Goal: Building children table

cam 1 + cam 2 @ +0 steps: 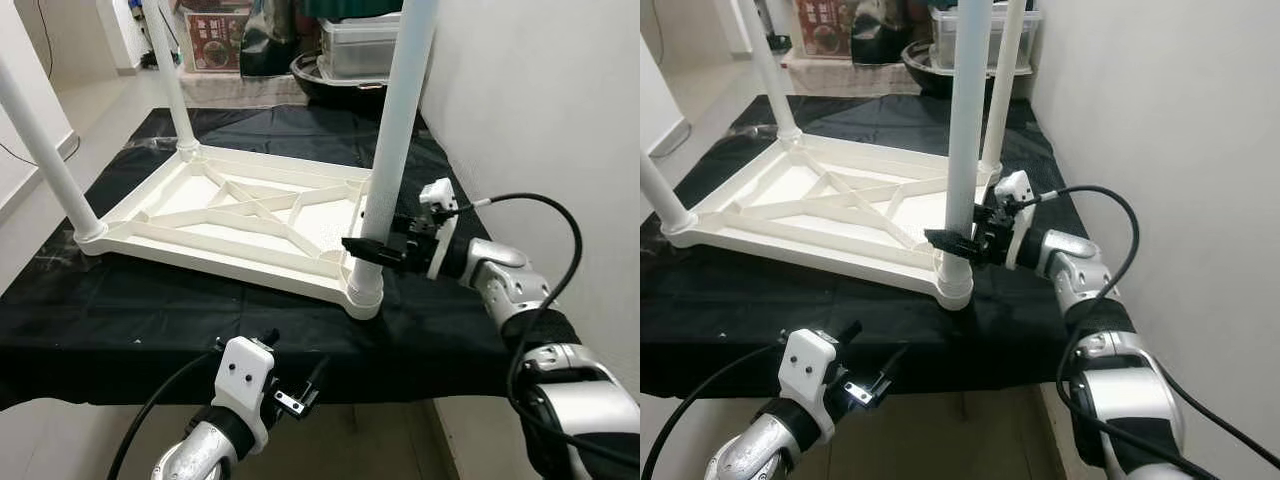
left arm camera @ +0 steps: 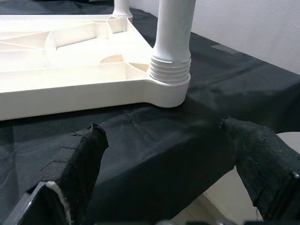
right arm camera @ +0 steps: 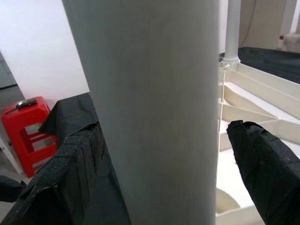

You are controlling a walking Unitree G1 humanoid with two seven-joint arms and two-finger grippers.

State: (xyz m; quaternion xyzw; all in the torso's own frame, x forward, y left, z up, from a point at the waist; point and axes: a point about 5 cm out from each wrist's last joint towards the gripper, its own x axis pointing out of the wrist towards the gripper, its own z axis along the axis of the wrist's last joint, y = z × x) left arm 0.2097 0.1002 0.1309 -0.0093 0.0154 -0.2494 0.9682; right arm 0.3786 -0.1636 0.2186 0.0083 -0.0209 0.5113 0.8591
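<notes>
A white plastic children's table (image 1: 250, 215) lies upside down on a table draped in black cloth (image 1: 150, 290), with its legs pointing up. The near right leg (image 1: 400, 120) stands in its threaded corner socket (image 2: 169, 70). My right gripper (image 1: 362, 250) reaches in from the right and straddles this leg low down. It is open, with one black finger (image 3: 70, 159) against the leg and a thin gap at the other finger (image 3: 262, 159). My left gripper (image 1: 295, 358) hangs open and empty at the cloth's front edge, facing that same corner (image 2: 161, 136).
Other legs rise at the near left (image 1: 45, 150), far left (image 1: 170, 70) and far right (image 1: 1005, 80). A white wall (image 1: 540, 100) runs close along the right side. Plastic containers and a box (image 1: 355, 45) sit behind. A red stool (image 3: 26, 126) stands on the floor.
</notes>
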